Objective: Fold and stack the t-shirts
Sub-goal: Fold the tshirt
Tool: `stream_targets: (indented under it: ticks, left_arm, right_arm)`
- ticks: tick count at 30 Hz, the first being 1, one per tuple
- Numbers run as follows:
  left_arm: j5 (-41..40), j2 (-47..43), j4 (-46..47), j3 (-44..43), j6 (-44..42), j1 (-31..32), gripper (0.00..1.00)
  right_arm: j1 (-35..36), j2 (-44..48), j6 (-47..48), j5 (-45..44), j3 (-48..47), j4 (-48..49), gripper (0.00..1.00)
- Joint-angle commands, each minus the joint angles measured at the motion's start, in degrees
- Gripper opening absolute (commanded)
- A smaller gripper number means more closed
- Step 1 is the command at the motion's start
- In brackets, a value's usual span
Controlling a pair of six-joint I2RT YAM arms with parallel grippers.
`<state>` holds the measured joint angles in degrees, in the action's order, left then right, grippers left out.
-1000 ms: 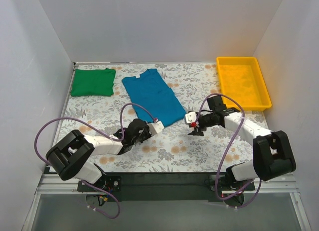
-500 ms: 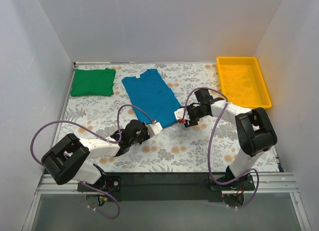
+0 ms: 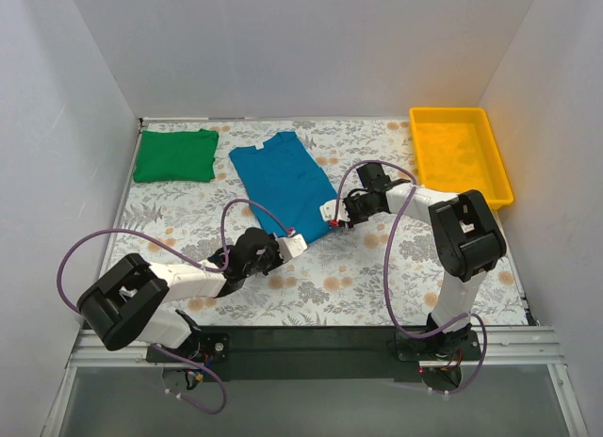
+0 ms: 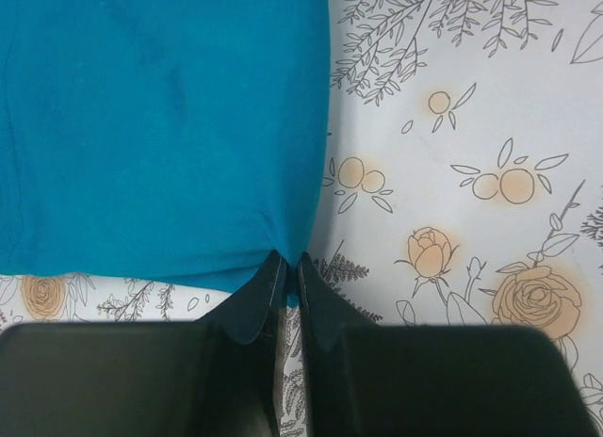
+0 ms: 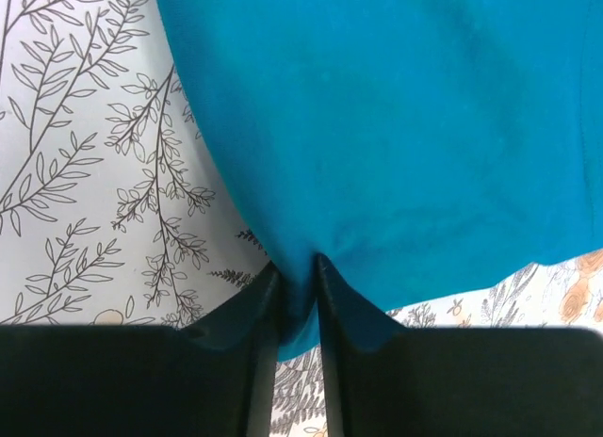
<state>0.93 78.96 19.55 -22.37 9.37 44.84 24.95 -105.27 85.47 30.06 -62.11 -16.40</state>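
Floral table (image 3: 377,277), teal t-shirt (image 3: 283,178) hem pinched in left claw (image 4: 287,264), right claw (image 5: 297,269)

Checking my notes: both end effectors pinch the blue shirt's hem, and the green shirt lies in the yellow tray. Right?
No: the top view shows the green shirt on the table, far left, not in the yellow tray. Rest holds.

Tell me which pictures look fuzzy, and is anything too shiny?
Left wrist view: the left gripper's fingers look soft-edged up close, the teal t-shirt sharp. Right wrist view: the right gripper's fingers blur likewise. Top view: even light, faint shadows, no glare on the yellow tray.
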Motion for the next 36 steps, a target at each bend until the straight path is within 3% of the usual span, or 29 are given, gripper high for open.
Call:
stream_targets:
  ticks: [1,6,8,21,36]
  left_arm:
    - [2.3,-1.7,-0.6,0.7,-0.3,0.0,0.0]
    - [3.0,-1.4,-0.7,0.8,-0.1,0.0,0.0]
    - [3.1,-1.0,-0.7,1.0,0.0,0.0,0.0]
    - [9.4,-4.2,-7.4,-0.1,4.2,3.9,0.0]
    - [3.7,-8.2,-17.2,-3.9,15.6,24.1,0.0]
  right_arm:
    - [0.4,-1.7,-0.2,-1.9,0.1,-0.5,0.24]
    - [0.5,-0.2,-0.4,-1.5,2.1,-0.6,0.04]
    - [0.6,0.5,-0.7,-1.2,3.5,-0.6,0.02]
    - [0.8,11.6,-1.1,-3.0,12.1,-9.7,0.01]
    - [0.7,42.3,1.8,-6.8,30.9,-20.8,0.01]
